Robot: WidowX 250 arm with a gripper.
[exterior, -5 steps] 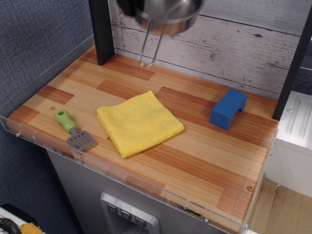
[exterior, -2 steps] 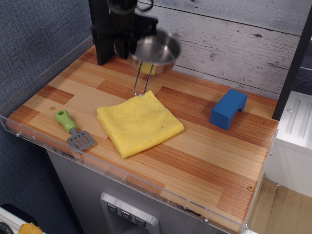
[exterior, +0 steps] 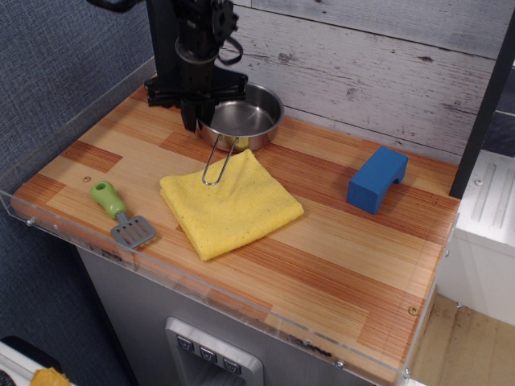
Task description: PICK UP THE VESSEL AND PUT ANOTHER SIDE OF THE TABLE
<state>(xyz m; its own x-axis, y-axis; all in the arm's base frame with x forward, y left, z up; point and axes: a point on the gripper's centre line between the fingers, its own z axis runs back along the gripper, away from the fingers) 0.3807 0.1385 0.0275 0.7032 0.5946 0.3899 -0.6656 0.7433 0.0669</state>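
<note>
Steel shows at the back of my view: the shallow round shiny stainless-steel pan (exterior: 241, 117) sits low at the far side of the wooden plank-pattern countertop (exterior: 338, 249), close to the whitewashed plank wall (exterior: 386, 72). Whether its base actually touches the wood I cannot tell from here. Its long thin wire loop handle (exterior: 216, 164) points toward me, and the tip of the loop lies over the far corner of the folded yellow cloth (exterior: 229, 203).

My black gripper (exterior: 193, 108) comes down from the top of the frame at the pan's left rim. The fingers are dark against the countertop and pan behind them, so I see one finger reaching down just outside the rim, but how wide the jaws stand, and whether they pinch the rim, I cannot tell.

The pan is right against the gripper, on its right side, with the bowl open upward and empty as far as I can see.

Nearer me, left of the cloth, lies a small toy spatula with a green handle and grey blade (exterior: 121, 215). Well apart on the right sits a blue arch-shaped block (exterior: 376, 178). A clear acrylic rim (exterior: 201, 291) edges the front of the countertop.
</note>
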